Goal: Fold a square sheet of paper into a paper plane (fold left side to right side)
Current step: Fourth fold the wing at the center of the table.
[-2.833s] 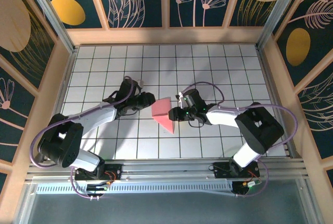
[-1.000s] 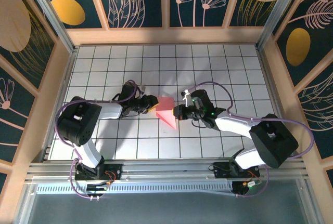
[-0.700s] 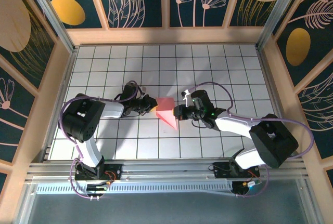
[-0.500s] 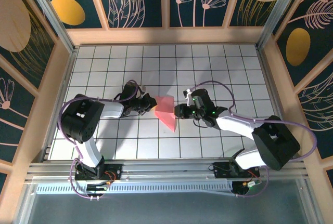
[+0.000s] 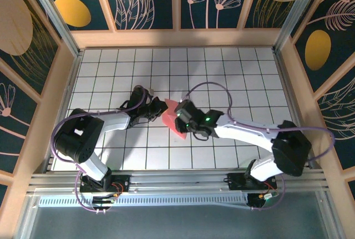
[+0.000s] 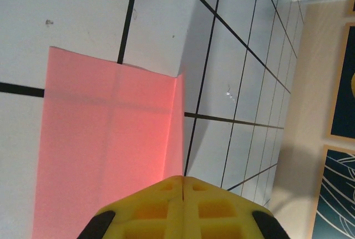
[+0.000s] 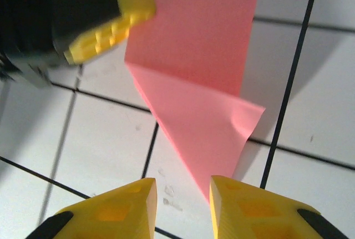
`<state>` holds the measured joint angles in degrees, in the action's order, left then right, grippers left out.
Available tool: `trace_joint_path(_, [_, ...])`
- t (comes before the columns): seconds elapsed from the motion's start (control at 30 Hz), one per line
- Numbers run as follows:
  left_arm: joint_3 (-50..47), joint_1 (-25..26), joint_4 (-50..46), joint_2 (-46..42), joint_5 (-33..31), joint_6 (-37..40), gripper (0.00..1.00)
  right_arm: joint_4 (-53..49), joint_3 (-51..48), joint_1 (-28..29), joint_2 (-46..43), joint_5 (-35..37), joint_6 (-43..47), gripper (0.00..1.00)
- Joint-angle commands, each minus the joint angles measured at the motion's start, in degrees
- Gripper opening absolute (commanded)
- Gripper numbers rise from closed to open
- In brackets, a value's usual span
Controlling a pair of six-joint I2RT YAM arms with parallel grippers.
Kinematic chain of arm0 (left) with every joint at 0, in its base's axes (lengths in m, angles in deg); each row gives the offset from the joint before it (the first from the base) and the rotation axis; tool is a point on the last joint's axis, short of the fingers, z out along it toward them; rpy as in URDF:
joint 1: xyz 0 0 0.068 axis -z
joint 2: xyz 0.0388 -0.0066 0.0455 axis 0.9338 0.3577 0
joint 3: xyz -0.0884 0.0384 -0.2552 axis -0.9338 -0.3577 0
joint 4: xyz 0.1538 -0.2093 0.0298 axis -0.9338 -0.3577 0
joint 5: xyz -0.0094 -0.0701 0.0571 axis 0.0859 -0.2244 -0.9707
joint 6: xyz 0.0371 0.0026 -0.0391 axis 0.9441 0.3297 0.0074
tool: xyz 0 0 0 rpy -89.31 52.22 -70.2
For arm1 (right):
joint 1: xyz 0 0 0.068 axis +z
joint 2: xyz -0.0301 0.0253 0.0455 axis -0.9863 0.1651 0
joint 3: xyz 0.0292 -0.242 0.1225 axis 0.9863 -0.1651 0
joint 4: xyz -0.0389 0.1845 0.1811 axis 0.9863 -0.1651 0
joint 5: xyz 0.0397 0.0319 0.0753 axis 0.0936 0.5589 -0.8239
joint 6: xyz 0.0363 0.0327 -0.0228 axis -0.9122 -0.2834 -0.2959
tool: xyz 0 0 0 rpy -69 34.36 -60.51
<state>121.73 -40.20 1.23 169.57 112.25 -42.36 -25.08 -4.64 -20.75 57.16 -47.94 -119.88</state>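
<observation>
A: Pink paper [image 5: 170, 116] is being worked mid-table, on the tiles [image 5: 222, 78]. Handling?
B: It is being judged light, limp and easily creased (edges are being favoured for pinching). A corner is being clamped by the left gripper [image 6: 182, 179]; the right gripper [image 7: 183, 186], jaws apart, is being hovered at the near tip.
A: Obstructions?
B: Each gripper is being crowded by the other.

Here's the table [image 5: 233, 72], white tiles ruled with dark grid lines inside a pale wooden rim [image 5: 177, 38], and one thing lying on it: a folded pink paper [image 5: 171, 118] just left of the middle. It narrows to a point on the near side and is wider at the far end, with one edge standing up off the tiles along a crease.
</observation>
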Motion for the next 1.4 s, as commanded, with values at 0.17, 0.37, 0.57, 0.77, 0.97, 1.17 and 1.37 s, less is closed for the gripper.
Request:
trace_joint_path(0.17, [-0.4,1.0,1.6,-0.4,-1.8,-4.3,0.00,-6.9,5.5,7.0,11.0,10.5,-5.6,0.32])
trace_joint_path(0.37, [-0.3,1.1,1.5,-0.2,-1.6,-4.2,0.00,-5.9,6.1,7.3,14.1,12.9,-4.7,0.32])
trace_joint_path(0.57, [0.2,1.2,1.2,0.2,-1.3,-4.0,0.00,-5.5,6.3,6.9,15.8,14.4,-4.1,0.32])
trace_joint_path(0.77, [0.5,1.2,0.7,0.4,-1.3,-3.7,0.00,-5.0,6.5,6.5,16.8,15.9,-3.4,0.28])
trace_joint_path(0.97, [0.5,1.2,0.4,0.4,-1.4,-3.4,0.00,-5.2,7.1,6.2,17.8,17.3,-2.7,0.26])
trace_joint_path(1.17, [0.8,1.2,0.3,0.7,-1.2,-3.3,0.00,-4.7,7.3,6.0,18.4,17.7,-1.8,0.24])
trace_joint_path(1.37, [0.9,1.2,0.1,0.8,-1.2,-3.1,0.00,-4.7,7.5,6.0,19.1,17.8,-1.2,0.21])
